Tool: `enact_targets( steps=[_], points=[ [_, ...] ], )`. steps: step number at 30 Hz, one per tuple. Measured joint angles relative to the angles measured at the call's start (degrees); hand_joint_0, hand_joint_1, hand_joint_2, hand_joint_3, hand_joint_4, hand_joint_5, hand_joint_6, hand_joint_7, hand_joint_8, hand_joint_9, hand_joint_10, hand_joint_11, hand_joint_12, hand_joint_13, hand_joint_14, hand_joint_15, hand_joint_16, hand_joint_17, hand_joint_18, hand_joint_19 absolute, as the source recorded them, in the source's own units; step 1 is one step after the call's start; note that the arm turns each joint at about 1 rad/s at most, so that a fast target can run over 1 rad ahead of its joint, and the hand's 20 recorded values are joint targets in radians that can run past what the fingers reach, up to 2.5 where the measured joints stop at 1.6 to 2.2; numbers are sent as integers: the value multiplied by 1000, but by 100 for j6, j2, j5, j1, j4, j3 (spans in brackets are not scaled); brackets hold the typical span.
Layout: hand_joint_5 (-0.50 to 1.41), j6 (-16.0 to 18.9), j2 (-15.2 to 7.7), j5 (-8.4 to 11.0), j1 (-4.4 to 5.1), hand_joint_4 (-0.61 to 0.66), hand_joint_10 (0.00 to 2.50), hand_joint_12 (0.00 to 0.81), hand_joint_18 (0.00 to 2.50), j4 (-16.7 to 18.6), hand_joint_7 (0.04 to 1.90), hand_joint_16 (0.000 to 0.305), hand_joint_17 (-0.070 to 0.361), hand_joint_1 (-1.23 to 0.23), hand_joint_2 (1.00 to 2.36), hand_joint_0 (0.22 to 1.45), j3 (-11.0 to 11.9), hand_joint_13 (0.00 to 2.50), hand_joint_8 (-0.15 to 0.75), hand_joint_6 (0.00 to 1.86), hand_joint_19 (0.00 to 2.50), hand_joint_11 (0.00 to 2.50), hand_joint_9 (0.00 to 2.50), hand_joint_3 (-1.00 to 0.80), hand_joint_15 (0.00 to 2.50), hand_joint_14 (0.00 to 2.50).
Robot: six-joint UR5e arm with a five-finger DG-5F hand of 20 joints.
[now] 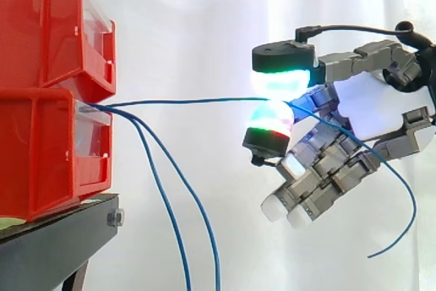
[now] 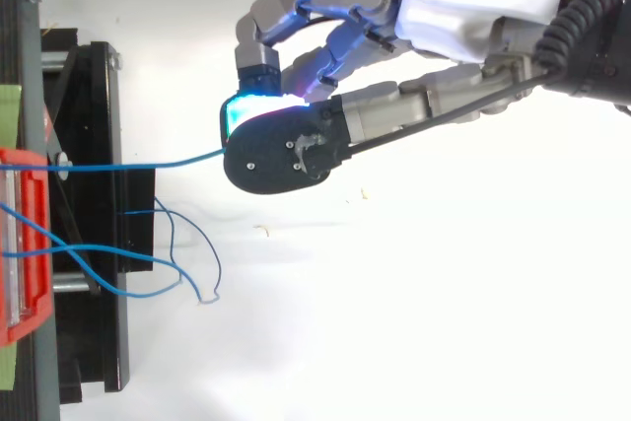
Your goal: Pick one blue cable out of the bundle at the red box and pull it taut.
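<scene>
Two stacked red bins (image 1: 48,93) stand at the left on a black stand (image 1: 54,236). From the lower bin's mouth come several thin blue cables. One blue cable (image 1: 184,101) runs nearly level to the right, stretched straight, into my hand (image 1: 361,107). Two glowing fingertips (image 1: 276,83) pinch that cable between them; its free end (image 1: 402,216) droops behind the hand. The other fingers are curled below. In the top view the same cable (image 2: 148,165) leads from the bin (image 2: 22,244) to my hand (image 2: 454,17).
Two other blue cables (image 1: 177,209) hang down from the bin's mouth, slack. In the top view loose blue loops (image 2: 168,263) lie over the black stand (image 2: 94,244) and on the white floor. A white curtain is behind.
</scene>
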Motion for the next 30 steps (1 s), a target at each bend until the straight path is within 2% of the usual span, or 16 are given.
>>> enact_targets(
  steps=[9,14,20,30],
  points=[
    [-165,78,3,-2,3,131,18,384,424,-8,1207,58,130,-886,1015,721,-5,513,366,915,259,910,858,-264,312,12],
    [-167,134,3,-1,4,121,19,385,425,-8,1209,58,130,-885,1015,724,-5,521,365,913,251,1112,948,-289,331,13],
    [-170,161,5,-7,3,95,18,385,428,-9,1185,58,130,-896,1014,734,-5,539,359,914,253,1193,987,-314,344,13],
    [-173,171,3,-6,3,63,16,379,431,-10,1139,57,128,-959,1008,768,-5,544,346,921,224,1185,971,-402,340,13]
  ],
)
